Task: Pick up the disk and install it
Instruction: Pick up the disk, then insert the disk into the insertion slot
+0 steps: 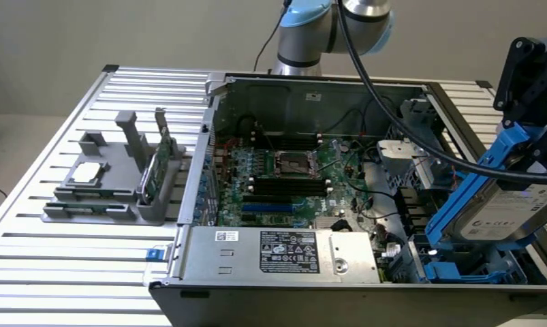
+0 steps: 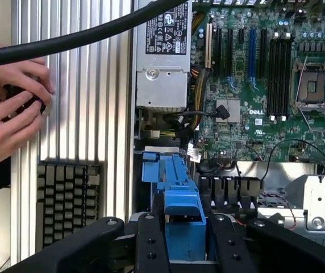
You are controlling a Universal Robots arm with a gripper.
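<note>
The black jaws of the gripper [image 2: 186, 250] were clamped on the blue plastic frame [image 1: 487, 180], and so on the disk [image 1: 514, 211] itself. It hung tilted over the drive bay [image 1: 455, 271], at the corner of the open case on the exterior view's right. I'd guess it was angled that way so its lower edge could find the bay first. The drive was flat and rectangular, with a dull silver metal face under a white printed label, and its frame was a glossy moulded blue. A thick black cable [image 1: 409, 126] sagged from the arm across the case. Inside lay the green motherboard [image 1: 255, 178], its square socket [image 1: 296, 163] bare and bright. The silver power supply [image 1: 283, 251] sat boxed along the near wall. Well apart, on the ribbed aluminium table [image 1: 37, 272], a grey holder [image 1: 110, 184] kept a thin green card [image 1: 164, 160] upright, probably for easy grasping. A person's hands [image 2: 12, 114] hovered over the table near a keyboard [image 2: 66, 199].
</note>
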